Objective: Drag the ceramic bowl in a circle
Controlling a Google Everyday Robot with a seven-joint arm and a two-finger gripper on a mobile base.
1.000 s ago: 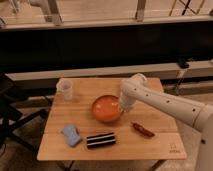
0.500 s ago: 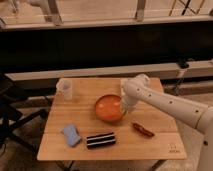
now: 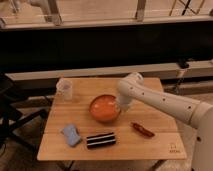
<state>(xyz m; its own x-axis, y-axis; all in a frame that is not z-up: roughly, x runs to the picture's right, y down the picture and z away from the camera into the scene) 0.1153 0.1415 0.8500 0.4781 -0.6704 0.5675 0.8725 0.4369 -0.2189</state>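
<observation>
The ceramic bowl [image 3: 104, 108], round, shallow and glossy orange-red, sits near the middle of the wooden table [image 3: 160, 147]. My white arm reaches in from the right. The gripper [image 3: 119, 105] is down at the bowl's right rim, touching it or just inside it. The gripper's tip is hidden behind the wrist and the bowl's edge.
A clear plastic cup [image 3: 65, 89] stands at the table's back left. A blue sponge [image 3: 71, 134] and a dark striped packet [image 3: 100, 140] lie in front of the bowl. A red item [image 3: 142, 130] lies to its front right. A dark chair stands left of the table.
The bowl and the gripper shifted slightly right and back, then came slightly left and forward again. The other items have not moved.
</observation>
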